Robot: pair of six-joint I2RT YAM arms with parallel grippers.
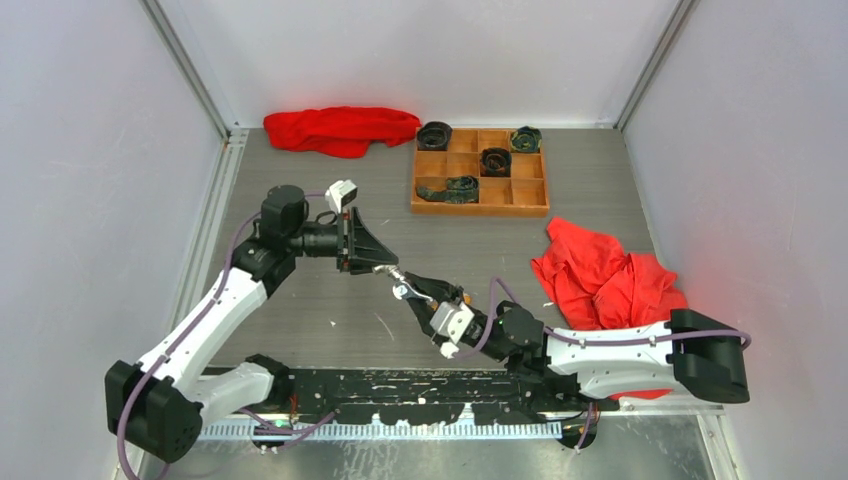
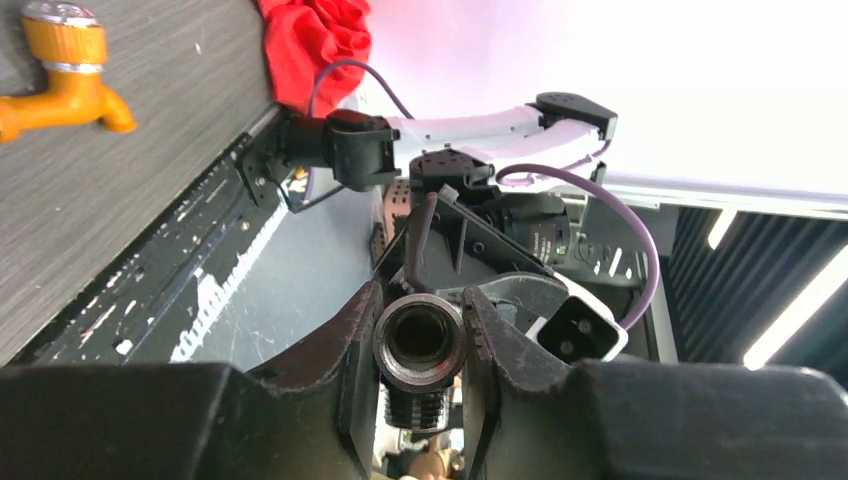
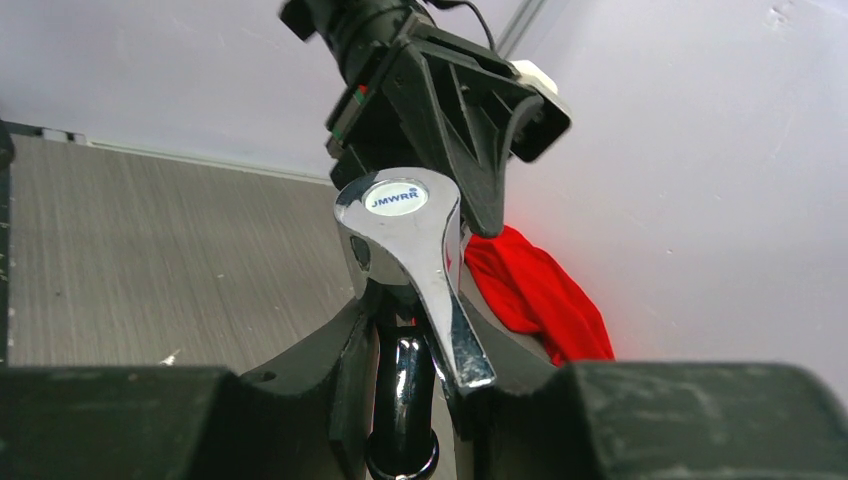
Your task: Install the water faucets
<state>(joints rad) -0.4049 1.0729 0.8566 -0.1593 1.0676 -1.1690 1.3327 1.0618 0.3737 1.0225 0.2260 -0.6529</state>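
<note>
The silver faucet (image 1: 402,290) hangs above the table's middle between both grippers. My right gripper (image 1: 416,284) is shut on its dark shiny body (image 3: 400,380), and its chrome handle with a round cap (image 3: 398,200) stands up in front of the right wrist camera. My left gripper (image 1: 388,263) is shut on a dark threaded metal fitting (image 2: 418,340), whose open end faces the left wrist camera. The fitting is part of the silver faucet. The orange-yellow faucet (image 2: 62,85) lies on the table in the left wrist view.
A wooden compartment tray (image 1: 527,190) with dark round rolled items (image 1: 495,160) stands at the back right. One red cloth (image 1: 340,128) lies at the back, another (image 1: 600,280) at the right near my right arm. A black rail (image 1: 420,385) runs along the near edge.
</note>
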